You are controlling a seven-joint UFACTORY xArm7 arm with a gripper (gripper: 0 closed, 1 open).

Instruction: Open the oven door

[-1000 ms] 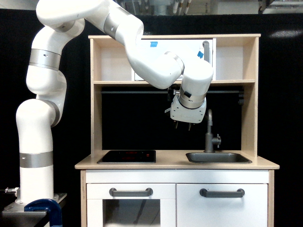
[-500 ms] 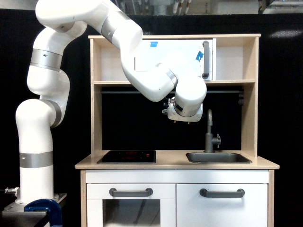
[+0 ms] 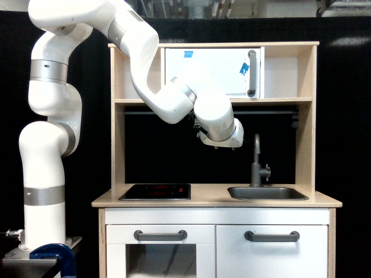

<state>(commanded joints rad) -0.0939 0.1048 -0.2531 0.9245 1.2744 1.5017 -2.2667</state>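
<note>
The oven door (image 3: 214, 72) is a wide white panel in the upper shelf of the toy kitchen, and it sits flush and closed. Its vertical grey bar handle (image 3: 251, 72) is on the exterior view's right, with blue tape pieces (image 3: 188, 54) on the panel. My gripper (image 3: 227, 145) hangs below the shelf board, down and to the left of the handle, touching nothing. The fingers are too small and foreshortened to read. My white forearm crosses in front of the door's lower left corner.
Just right of the gripper a grey faucet (image 3: 255, 162) rises above the sink (image 3: 266, 193). A black hob (image 3: 155, 191) lies on the counter's left. Below are two white doors with horizontal grey handles (image 3: 160, 235) (image 3: 272, 236). A blue clamp (image 3: 55, 255) sits by my base.
My wrist has rotated, but the gripper is still in about the same place. More of the door panel now shows. The door has not moved.
</note>
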